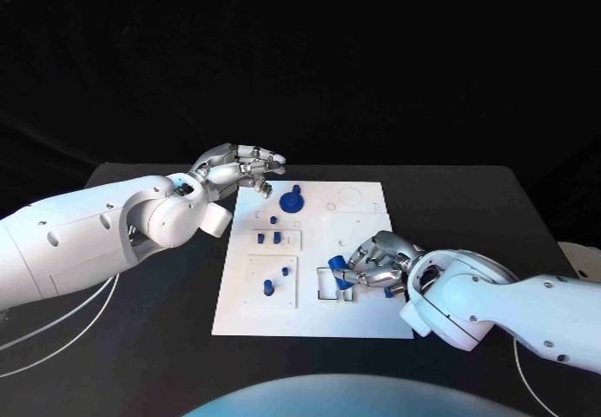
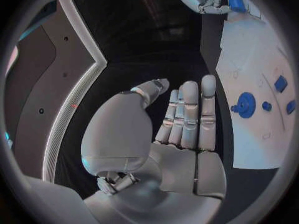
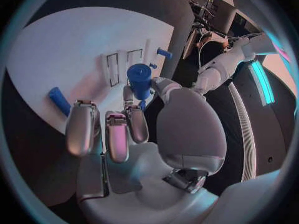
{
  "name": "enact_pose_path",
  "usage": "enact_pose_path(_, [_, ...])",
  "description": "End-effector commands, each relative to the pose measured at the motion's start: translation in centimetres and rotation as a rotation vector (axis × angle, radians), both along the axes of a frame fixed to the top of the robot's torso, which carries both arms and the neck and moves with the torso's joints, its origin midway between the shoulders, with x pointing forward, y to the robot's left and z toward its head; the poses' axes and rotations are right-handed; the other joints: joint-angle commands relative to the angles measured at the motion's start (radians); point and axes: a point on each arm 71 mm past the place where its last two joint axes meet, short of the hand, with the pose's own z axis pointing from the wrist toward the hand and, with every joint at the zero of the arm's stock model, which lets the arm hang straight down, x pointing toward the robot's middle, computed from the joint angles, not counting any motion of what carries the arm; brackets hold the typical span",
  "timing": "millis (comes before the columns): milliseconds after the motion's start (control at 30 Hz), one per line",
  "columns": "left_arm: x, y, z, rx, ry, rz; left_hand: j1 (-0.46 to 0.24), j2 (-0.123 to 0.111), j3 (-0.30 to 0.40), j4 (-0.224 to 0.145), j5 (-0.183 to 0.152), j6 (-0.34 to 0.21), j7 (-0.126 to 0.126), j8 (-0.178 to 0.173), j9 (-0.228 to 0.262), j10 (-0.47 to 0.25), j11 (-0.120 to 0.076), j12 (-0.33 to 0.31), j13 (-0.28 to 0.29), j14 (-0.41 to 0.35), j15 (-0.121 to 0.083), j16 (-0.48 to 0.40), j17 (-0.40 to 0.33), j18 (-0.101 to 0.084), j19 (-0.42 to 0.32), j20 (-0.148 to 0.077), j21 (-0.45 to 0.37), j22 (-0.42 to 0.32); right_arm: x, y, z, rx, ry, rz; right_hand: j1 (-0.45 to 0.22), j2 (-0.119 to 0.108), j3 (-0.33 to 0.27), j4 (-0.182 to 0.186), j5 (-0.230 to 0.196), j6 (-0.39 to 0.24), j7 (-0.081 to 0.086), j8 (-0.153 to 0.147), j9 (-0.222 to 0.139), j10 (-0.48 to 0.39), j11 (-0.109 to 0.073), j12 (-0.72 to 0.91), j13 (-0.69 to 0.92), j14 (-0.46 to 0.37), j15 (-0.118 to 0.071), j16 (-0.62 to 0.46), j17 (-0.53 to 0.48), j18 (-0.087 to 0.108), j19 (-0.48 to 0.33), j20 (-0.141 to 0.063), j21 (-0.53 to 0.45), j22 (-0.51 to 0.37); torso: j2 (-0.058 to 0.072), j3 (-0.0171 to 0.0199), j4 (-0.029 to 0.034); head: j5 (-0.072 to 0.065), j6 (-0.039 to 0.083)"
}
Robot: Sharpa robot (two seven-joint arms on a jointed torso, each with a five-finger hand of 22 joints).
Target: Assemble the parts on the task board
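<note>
Right hand (image 3: 134,129) pinches a blue cylinder (image 3: 139,81), axis tilted, directly over the slots (image 3: 121,67) at the board's (image 1: 351,321) near edge; left hand (image 1: 241,167) hovers empty, fingers extended, off the far corner.

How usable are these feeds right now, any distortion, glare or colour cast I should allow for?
Head view: even light, task board bright against the black table, no glare. Left wrist view: fisheye bends the board's edges; left hand sharp. Right wrist view: same bending, with a pink-cyan tint on the right hand holding a blue part.
</note>
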Motion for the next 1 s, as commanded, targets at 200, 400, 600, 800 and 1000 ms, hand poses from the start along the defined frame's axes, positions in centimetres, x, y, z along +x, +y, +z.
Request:
enact_pose_path(200, [-0.1, -0.3, 0.1, -0.009, -0.003, -0.020, -0.004, 0.002, -0.006, 0.001, 0.006, -0.008, -0.002, 0.006, 0.002, -0.009, -0.001, 0.004, -0.001, -0.008, -0.001, 0.001, -0.001, 0.019, -0.001, 0.004, -0.005, -0.002, 0.1, 1.1, -1.0, -0.028, 0.045, 0.052, -0.027, -0.009, -0.018, -0.001, -0.037, 0.047, -0.046, 0.006, 0.021, 0.005, 0.002, 0.005, 0.059, 0.094, -0.003, 0.004, 0.210, -0.016, 0.014, -0.001, 0.003, 0.163, 0.000, 0.0002, -0.0002, 0.001, 0.000])
enact_pose_path(400, [-0.1, -0.1, 0.1, -0.008, -0.003, -0.019, -0.004, 0.002, -0.006, 0.001, 0.006, -0.008, -0.002, 0.006, 0.002, -0.009, -0.001, 0.004, -0.001, -0.008, -0.001, 0.001, -0.001, 0.019, -0.001, 0.004, -0.005, -0.002, 0.3, 1.3, -1.3, -0.036, 0.053, 0.059, -0.038, -0.006, -0.028, -0.001, -0.057, 0.048, -0.046, 0.006, 0.021, 0.005, 0.002, 0.006, 0.061, 0.094, -0.002, 0.004, 0.211, -0.016, 0.014, -0.001, 0.002, 0.164, 0.001, 0.0011, -0.0001, 0.004, -0.002])
enact_pose_path(600, [-0.1, 0.0, 0.1, -0.007, -0.002, -0.016, -0.004, 0.002, -0.006, 0.001, 0.006, -0.008, -0.002, 0.006, 0.002, -0.009, -0.001, 0.004, -0.001, -0.008, -0.001, 0.001, -0.001, 0.019, -0.001, 0.004, -0.005, -0.002, 0.3, 1.4, -1.5, -0.042, 0.062, 0.069, -0.043, -0.006, -0.032, -0.001, -0.061, 0.049, -0.046, 0.006, 0.021, 0.006, 0.002, 0.006, 0.061, 0.094, -0.002, 0.004, 0.211, -0.016, 0.014, -0.001, 0.003, 0.165, 0.001, 0.0014, -0.0025, 0.007, -0.004])
enact_pose_path(800, [-0.1, -0.1, 0.1, -0.007, -0.001, -0.018, -0.004, 0.002, -0.006, 0.001, 0.006, -0.008, -0.002, 0.006, 0.002, -0.009, -0.001, 0.004, -0.001, -0.008, -0.001, 0.001, -0.001, 0.019, -0.001, 0.004, -0.005, -0.002, 0.4, 1.4, -1.5, -0.051, 0.053, 0.068, -0.046, -0.005, -0.036, -0.001, -0.065, 0.050, -0.046, 0.005, 0.022, 0.004, 0.003, 0.003, 0.059, 0.093, -0.002, 0.003, 0.208, -0.015, 0.013, -0.001, -0.001, 0.164, 0.001, 0.0021, -0.0009, 0.007, -0.005])
enact_pose_path(1000, [-0.1, 0.0, 0.1, -0.006, -0.001, -0.017, -0.004, 0.003, -0.006, 0.002, 0.007, -0.009, -0.001, 0.007, 0.002, -0.011, -0.001, 0.005, -0.002, -0.009, 0.000, 0.002, -0.002, 0.019, -0.001, 0.004, -0.007, -0.002, 0.6, 1.3, -1.6, -0.058, 0.046, 0.066, -0.055, -0.006, -0.046, 0.000, -0.071, 0.048, -0.045, 0.004, 0.021, 0.001, 0.003, -0.002, 0.054, 0.092, -0.002, 0.002, 0.205, -0.014, 0.012, 0.000, -0.005, 0.163, 0.001, 0.0011, -0.0003, 0.006, -0.006])
